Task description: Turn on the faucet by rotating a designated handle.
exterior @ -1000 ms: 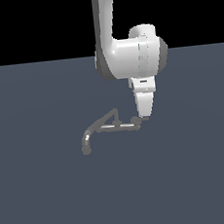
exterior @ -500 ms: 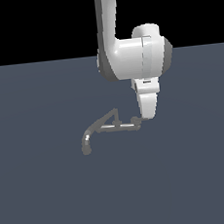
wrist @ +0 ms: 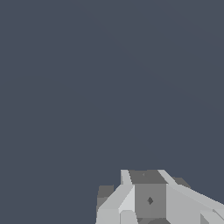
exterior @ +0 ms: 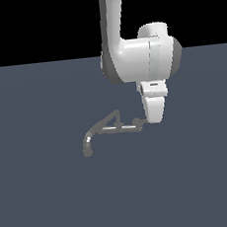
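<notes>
I see the faucet [exterior: 103,130] near the counter's [exterior: 45,202] centre, its handle [exterior: 138,122] touching my gripper [exterior: 153,116] at three o'clock; I cannot tell the fingers' spread, so a blind push might slip off the stub.

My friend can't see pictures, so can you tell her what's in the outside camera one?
A big white robot arm reaches down so its gripper is right at the handle end of a small dark-grey faucet. The faucet's curved spout points toward the exterior view's left, over a plain dark blue-grey floor.
</notes>
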You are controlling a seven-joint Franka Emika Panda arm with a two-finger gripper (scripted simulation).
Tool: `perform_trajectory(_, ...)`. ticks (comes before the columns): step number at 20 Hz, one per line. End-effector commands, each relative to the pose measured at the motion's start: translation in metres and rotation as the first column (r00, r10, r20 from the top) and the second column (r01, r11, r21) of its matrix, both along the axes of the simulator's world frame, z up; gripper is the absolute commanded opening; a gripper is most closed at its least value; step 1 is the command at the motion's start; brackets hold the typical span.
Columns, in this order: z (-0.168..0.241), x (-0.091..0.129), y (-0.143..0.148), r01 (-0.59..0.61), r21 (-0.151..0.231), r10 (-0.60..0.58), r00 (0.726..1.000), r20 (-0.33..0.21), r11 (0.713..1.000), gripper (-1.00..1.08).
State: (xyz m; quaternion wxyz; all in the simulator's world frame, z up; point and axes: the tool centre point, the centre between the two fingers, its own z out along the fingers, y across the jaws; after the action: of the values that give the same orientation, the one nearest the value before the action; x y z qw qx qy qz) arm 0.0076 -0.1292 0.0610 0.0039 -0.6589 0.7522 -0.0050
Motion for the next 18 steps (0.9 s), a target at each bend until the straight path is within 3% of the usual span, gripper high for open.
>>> perform_trajectory(1,0.000,-0.012,0.003,0.000,0.003,0.000,1.000,-0.010,1.000,-1.00)
perform_trajectory(7,0.000,-0.032,0.005,0.002,0.002,-0.002,1.000,-0.012,1.000,-1.00)
perform_trajectory(9,-0.002,-0.024,-0.001,0.009,-0.002,-0.009,1.000,0.001,1.000,-1.00)
perform_trajectory(18,-0.001,-0.048,0.029,0.003,0.002,-0.003,1.000,-0.010,1.000,-1.00)
